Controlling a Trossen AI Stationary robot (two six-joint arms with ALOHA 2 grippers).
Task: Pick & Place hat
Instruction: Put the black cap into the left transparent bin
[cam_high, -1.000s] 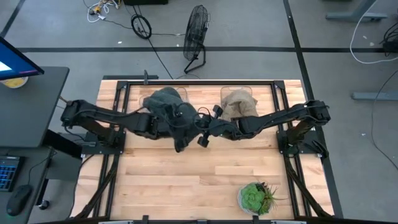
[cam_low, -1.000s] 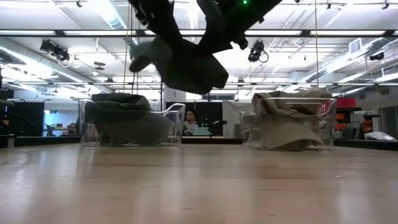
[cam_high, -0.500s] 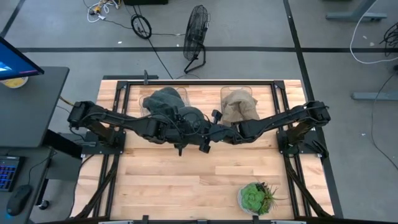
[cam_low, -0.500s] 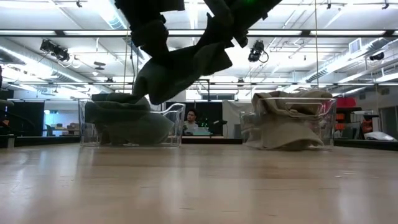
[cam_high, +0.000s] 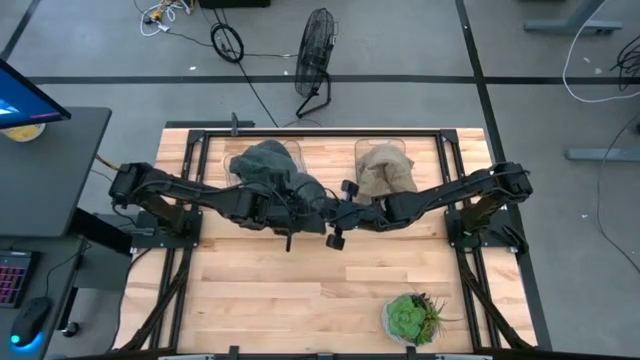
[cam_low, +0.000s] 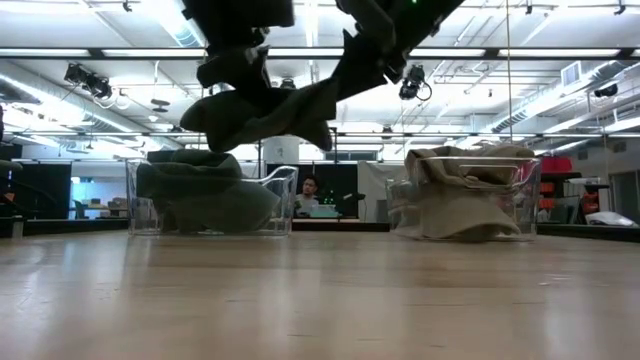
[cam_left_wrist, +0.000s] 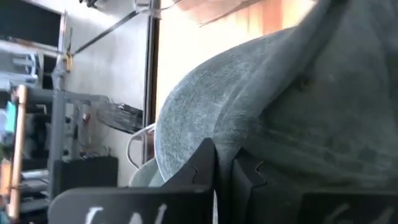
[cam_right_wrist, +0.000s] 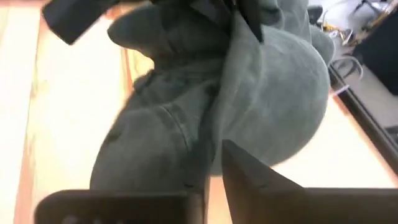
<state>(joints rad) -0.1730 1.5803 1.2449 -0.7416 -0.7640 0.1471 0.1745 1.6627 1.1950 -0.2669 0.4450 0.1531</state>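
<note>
Two-arm handover of the grey hat (cam_high: 300, 193). I hold the hat in the air between both tools, above the middle of the surface (cam_high: 300, 290) and clear of it, as the low view shows. My left tool (cam_high: 287, 205) is clenched on one edge of the cloth; its wrist view shows the fingers (cam_left_wrist: 208, 165) pinched together on the fabric. My right tool (cam_high: 335, 212) is letting go of the opposite edge, fingers starting to open. I judge the double grip serves to hand the soft hat from my right tool to my left. Behind it stand two clear bins: the left bin (cam_low: 135, 200) holds more grey hats, the tan bin (cam_low: 530, 195) holds tan ones. The hat hangs just in front of the left bin. A plant (cam_high: 410, 317) stands well apart at the near edge.
</note>
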